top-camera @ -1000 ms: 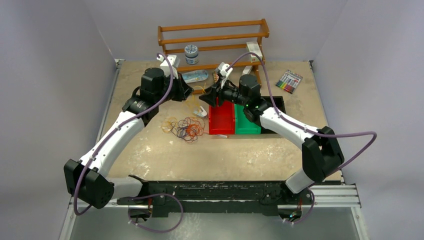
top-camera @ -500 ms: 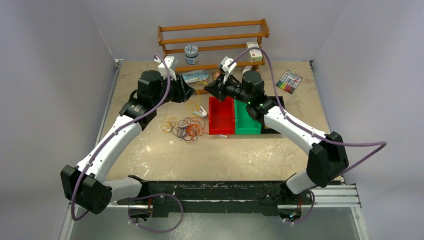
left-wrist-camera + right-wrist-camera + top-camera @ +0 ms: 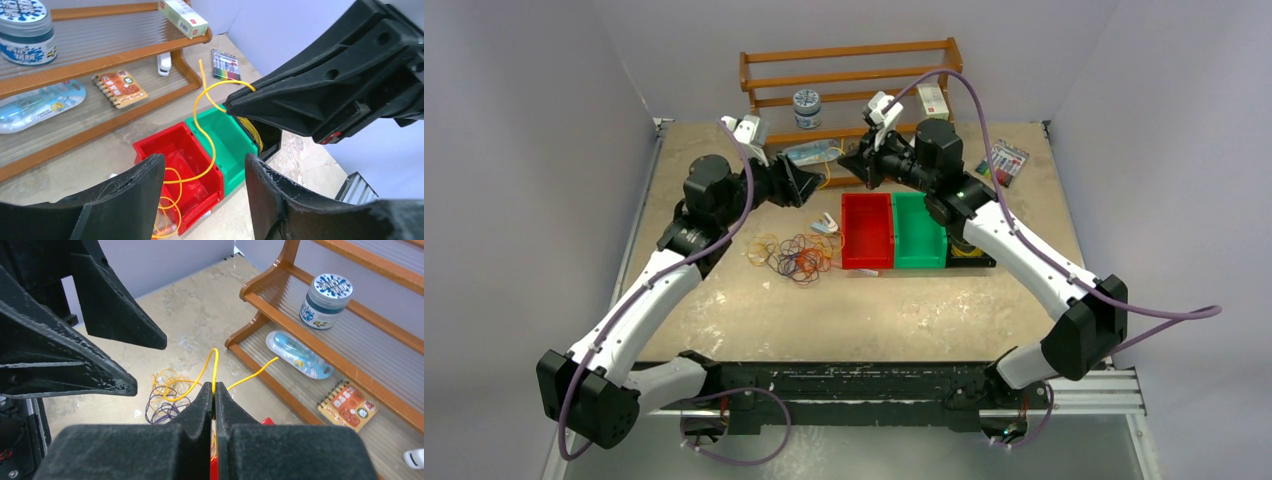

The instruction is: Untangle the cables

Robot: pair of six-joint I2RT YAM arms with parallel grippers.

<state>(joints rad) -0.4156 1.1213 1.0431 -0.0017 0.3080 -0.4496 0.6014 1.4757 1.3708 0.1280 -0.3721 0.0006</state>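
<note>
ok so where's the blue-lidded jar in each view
top external: the jar is at top centre, left of middle on the wooden rack.
left wrist: the jar is in the top-left corner, cut off by the frame.
right wrist: the jar is at upper right.
shared landmark: the wooden rack it stands on.

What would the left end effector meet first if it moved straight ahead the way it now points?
Probably the yellow cable hanging from the shut right end effector; depth is unclear.
</note>
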